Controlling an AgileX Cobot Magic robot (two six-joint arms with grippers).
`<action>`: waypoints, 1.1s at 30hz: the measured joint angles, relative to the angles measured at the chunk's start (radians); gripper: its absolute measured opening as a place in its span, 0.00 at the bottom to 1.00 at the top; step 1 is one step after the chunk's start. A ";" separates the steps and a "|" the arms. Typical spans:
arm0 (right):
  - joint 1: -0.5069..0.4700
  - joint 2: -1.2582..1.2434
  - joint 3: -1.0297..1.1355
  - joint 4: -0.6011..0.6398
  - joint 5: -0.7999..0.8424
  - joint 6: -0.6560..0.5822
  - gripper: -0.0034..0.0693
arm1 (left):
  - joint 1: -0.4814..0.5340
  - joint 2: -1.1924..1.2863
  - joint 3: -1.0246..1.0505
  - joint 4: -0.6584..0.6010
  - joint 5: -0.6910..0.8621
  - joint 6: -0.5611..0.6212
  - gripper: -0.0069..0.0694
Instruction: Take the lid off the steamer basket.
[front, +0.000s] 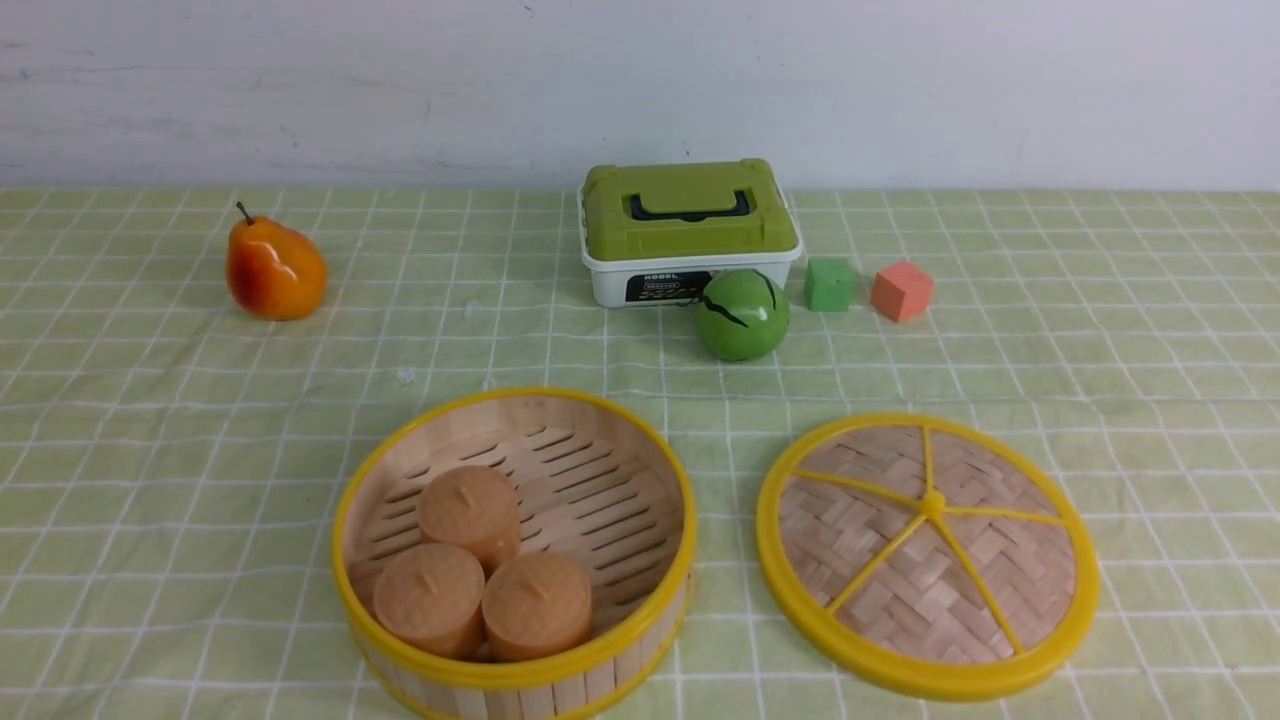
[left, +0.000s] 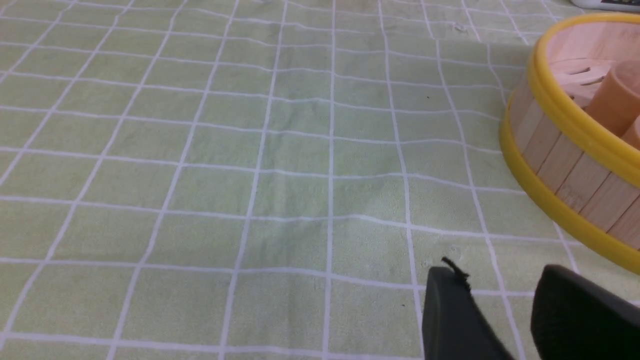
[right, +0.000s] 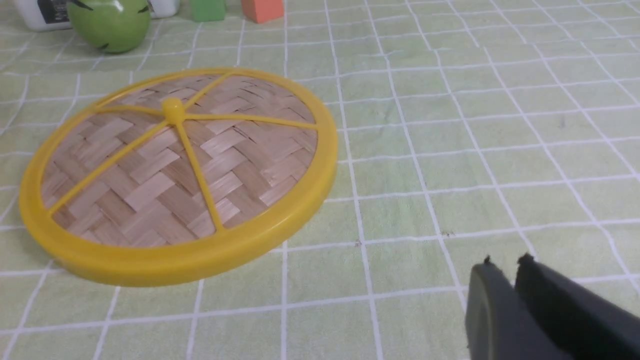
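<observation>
Right gripper (right: 505, 267) jaws nearly together, empty, lid (front: 928, 555) flat on tablecloth (front: 150, 450) near front edge, beside open steamer basket (front: 515, 560)

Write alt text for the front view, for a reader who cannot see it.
The woven bamboo lid lies flat on the green checked tablecloth, beside the open steamer basket holding three tan cylinders. Farther back stand an orange pear, a white box with a green top, a green ball, a green cube and an orange cube.
</observation>
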 joint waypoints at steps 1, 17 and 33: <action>0.000 0.000 0.000 0.000 0.000 0.000 0.11 | 0.000 0.000 0.000 0.000 0.000 0.000 0.40; 0.000 0.000 0.000 0.000 0.000 0.000 0.13 | 0.000 0.000 0.000 0.000 0.000 0.000 0.40; 0.000 0.000 0.000 0.000 0.000 0.000 0.16 | 0.000 0.000 0.000 0.000 0.000 0.000 0.40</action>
